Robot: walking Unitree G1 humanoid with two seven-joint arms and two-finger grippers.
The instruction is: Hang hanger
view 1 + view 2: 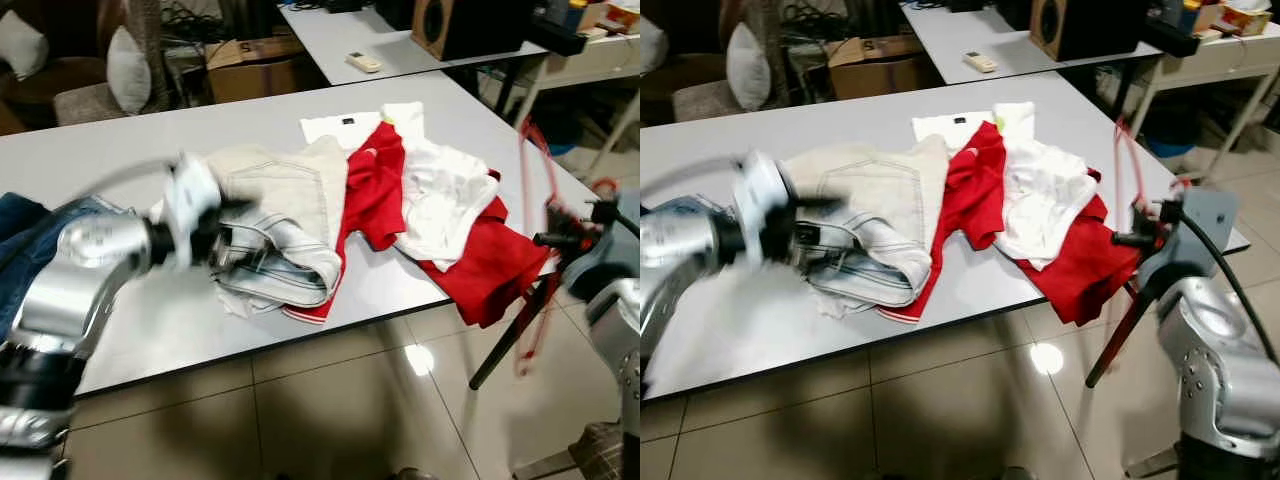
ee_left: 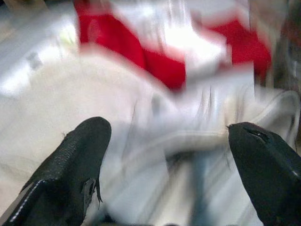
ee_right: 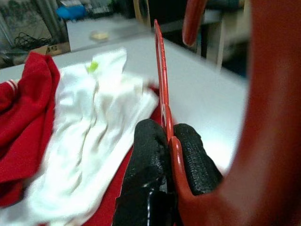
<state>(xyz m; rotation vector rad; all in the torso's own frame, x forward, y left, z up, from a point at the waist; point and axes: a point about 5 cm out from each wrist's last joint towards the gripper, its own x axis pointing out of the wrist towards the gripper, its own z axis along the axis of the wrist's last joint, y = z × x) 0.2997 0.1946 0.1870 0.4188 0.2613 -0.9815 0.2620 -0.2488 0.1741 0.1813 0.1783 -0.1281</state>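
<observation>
A cardboard box sits upper centre of the frame; its contents cannot be made out. The grey table carries soft, crumpled cloth: cream denim jeans, a red garment and a white shirt draped over it. The hanger — thin red plastic, curved — stands at the right edge of the frame, beside the table. The right gripper pinches its bar, fingers closed tight. The left gripper, motion-blurred, is spread wide above the jeans — holding nothing.
</observation>
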